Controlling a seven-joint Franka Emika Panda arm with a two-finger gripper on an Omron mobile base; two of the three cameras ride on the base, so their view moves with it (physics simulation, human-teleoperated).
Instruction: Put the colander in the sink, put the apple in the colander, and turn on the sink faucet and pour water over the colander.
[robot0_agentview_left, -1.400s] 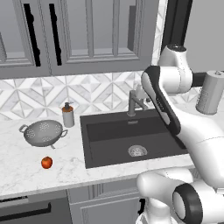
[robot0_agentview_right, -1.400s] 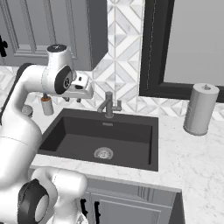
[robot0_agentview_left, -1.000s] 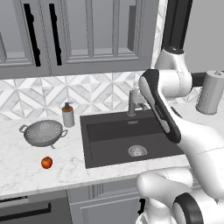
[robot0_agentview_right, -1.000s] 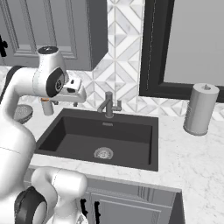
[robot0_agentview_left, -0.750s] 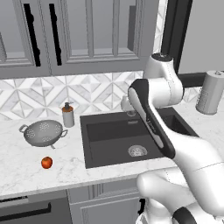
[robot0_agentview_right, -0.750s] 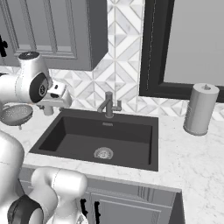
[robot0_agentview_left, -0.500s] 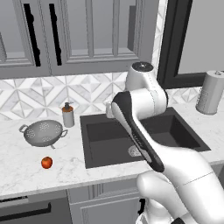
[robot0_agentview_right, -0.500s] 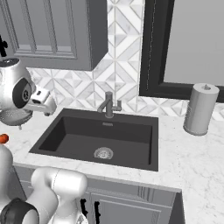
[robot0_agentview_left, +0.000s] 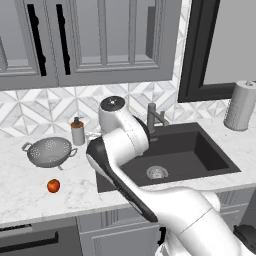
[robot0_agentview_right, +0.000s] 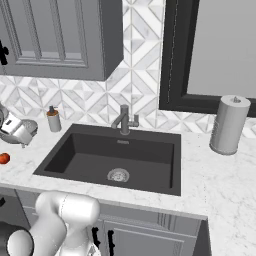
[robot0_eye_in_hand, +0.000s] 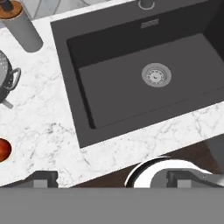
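Swinging from the right of the sink (robot0_agentview_left: 200, 150) toward its left, the arm now leans over the bench (robot0_agentview_left: 20, 190). From the left base view, the colander (robot0_agentview_left: 48, 152) stands upright on the bench left of the sink, the apple (robot0_agentview_left: 53, 186) nearer, apart from it. Metal and stiff, likely light, the colander looks best taken by its rim or a loop handle.

From the right base view, colander (robot0_agentview_right: 19, 131) and apple (robot0_agentview_right: 4, 158) sit at the far left edge.

From the hand view, the pincer (robot0_eye_in_hand: 111, 179) is released, jaws wide, above the sink's near-left corner; the colander (robot0_eye_in_hand: 6, 76) lies well to its left.
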